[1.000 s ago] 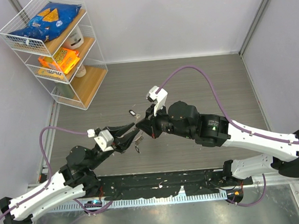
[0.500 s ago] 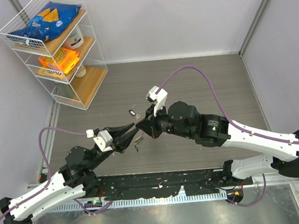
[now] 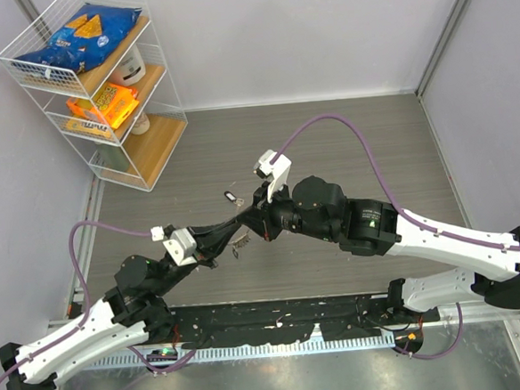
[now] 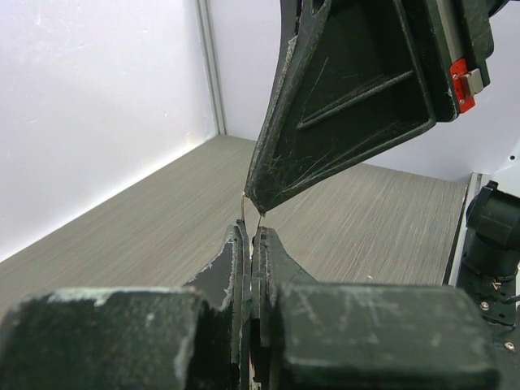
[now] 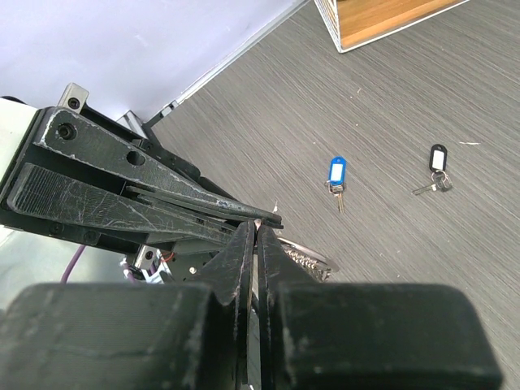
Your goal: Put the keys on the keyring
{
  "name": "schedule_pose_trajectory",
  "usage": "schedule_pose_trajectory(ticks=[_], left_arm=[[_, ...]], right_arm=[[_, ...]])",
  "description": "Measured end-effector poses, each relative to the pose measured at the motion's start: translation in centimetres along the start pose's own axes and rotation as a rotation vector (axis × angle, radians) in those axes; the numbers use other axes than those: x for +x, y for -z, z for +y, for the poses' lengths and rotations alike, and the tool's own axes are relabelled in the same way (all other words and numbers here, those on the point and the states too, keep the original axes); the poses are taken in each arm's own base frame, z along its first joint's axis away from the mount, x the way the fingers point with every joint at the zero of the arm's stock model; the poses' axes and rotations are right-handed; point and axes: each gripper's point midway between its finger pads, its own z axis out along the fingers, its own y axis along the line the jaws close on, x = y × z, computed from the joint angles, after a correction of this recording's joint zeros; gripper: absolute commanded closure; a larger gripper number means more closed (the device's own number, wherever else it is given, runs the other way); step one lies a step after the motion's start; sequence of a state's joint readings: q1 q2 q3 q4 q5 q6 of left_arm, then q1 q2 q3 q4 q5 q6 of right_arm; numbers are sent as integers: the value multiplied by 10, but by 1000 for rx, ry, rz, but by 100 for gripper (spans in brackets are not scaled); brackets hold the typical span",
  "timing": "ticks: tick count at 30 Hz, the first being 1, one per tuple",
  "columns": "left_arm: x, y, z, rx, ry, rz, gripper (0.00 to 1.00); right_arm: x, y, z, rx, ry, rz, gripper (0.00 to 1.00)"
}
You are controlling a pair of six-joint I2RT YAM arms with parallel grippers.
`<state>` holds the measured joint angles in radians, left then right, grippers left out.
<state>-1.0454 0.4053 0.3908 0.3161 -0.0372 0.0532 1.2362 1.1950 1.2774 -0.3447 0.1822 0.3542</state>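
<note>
Left pincer (image 4: 251, 236) clamps the keyring (image 4: 252, 210); right pincer (image 5: 254, 231), closed, meets it. Two tagged keys (image 5: 337, 175) lie loose on the surface (image 5: 406, 97) beyond, so threading seems unfinished.

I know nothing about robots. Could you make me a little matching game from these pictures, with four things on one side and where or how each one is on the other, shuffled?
Things:
1. blue snack bag
2. orange packet
3. blue-tagged key
4. left gripper

Places or states:
A. lying flat on the table
B. fingers closed together
C. top shelf of the wire rack
D. a rack shelf below the top one

Pairs: 1-C, 2-D, 3-A, 4-B.
</note>
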Motion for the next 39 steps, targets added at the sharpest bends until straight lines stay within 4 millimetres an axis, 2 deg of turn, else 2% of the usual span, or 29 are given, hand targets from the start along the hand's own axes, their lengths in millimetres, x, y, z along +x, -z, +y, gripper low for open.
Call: schedule_pose_trajectory(ticks=[8, 12, 16, 20, 25, 36, 37, 38, 39], left_arm=[[0, 0, 1, -7, 2, -2, 100], [2, -2, 0, -5, 13, 5, 80], [3, -2, 0, -5, 21, 10, 70], [3, -2, 0, -6, 23, 9, 64], [0, 0, 2, -16, 24, -2, 61], [-4, 1, 3, -20, 26, -16, 62], [-5, 1, 3, -20, 27, -17, 67], [-5, 1, 3, -20, 28, -17, 86], [-5, 1, 2, -19, 30, -17, 100]], right_arm=[[0, 0, 0, 0, 5, 0, 94], [0, 0, -1, 4, 9, 1, 94], [0, 0, -1, 4, 11, 1, 94], [-1, 1, 0, 1, 11, -3, 94], [-1, 1, 0, 0, 11, -3, 94], [0, 1, 1, -3, 12, -2, 94], [0, 1, 1, -4, 11, -2, 94], [0, 1, 2, -4, 12, -2, 94], [0, 1, 2, -5, 12, -1, 94]])
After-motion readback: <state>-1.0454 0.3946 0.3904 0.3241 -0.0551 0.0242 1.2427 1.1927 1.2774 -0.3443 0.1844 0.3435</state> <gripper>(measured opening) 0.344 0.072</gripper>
